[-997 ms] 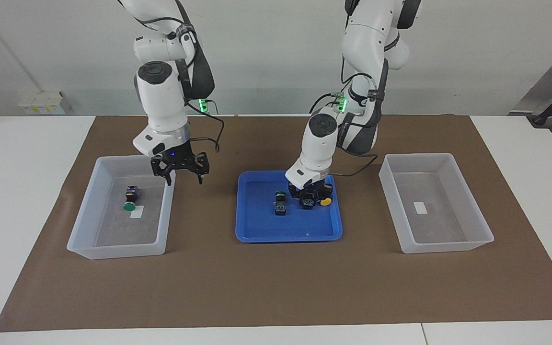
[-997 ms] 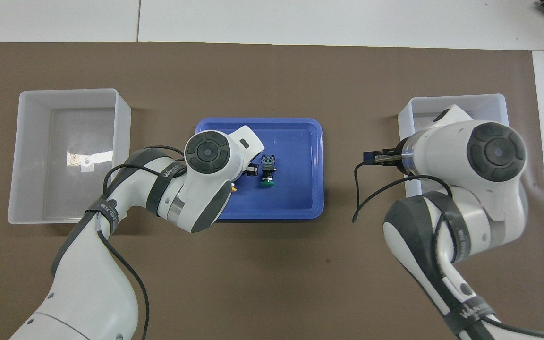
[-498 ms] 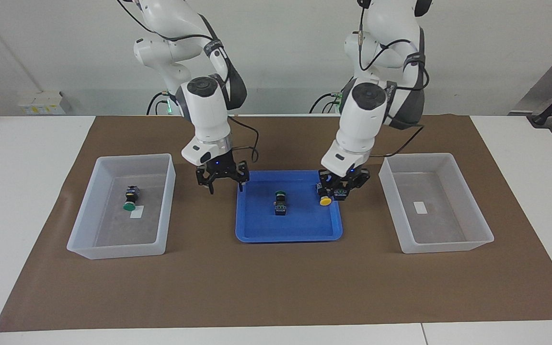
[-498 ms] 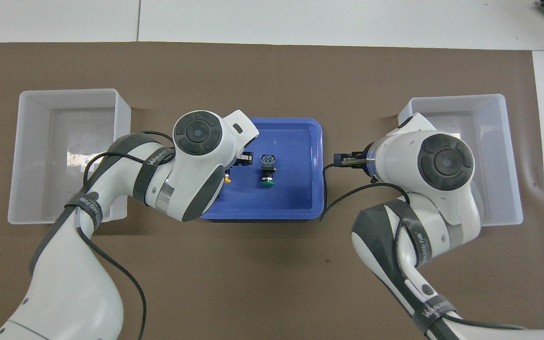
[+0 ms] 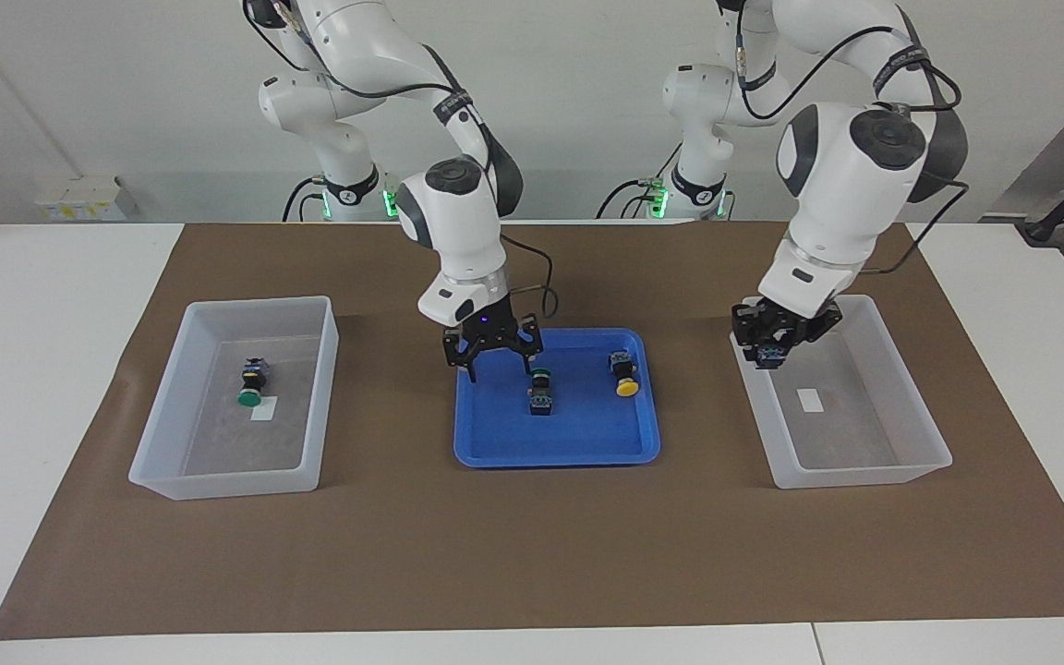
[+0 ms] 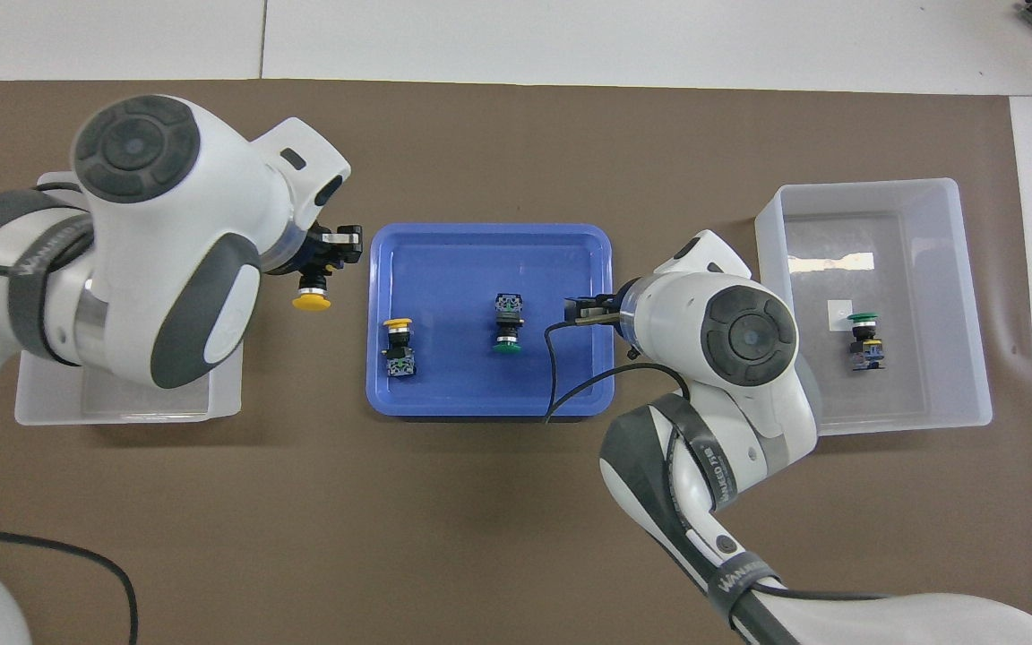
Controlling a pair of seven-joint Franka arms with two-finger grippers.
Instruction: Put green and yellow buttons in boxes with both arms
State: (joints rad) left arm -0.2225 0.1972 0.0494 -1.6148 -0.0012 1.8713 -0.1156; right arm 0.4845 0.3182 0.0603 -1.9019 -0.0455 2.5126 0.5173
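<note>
The held yellow button [image 6: 311, 300] is pinched by its body in the left hand [image 5: 775, 346], cap sticking out. It hangs over the brown mat between the blue tray and the clear box [image 5: 864, 476] at the left arm's end of the bench. My worry is that from above it looks more over the brown mat [image 5: 532, 554] than over the box floor. If it's let go here it could clip the rim and bounce out. Gripped by its body, it might also twist on release.

The second yellow button [image 5: 624, 375] and a green button [image 5: 540, 390] lie in the blue tray [image 5: 495, 453]. The right hand [image 5: 493, 356] hangs over the tray with its fingers spread, just beside that green one. The button has a round cap and lies on its side, so a finger landing off-centre could shove or roll it instead of catching it. One green button [image 5: 250, 383] is already in the other box [image 5: 218, 485].

Writing-wise there's a white sticker [image 5: 811, 399] on each box floor, with nothing readable on it. There's lettering on the arms' grey bands, but I can't make it out for sure.
</note>
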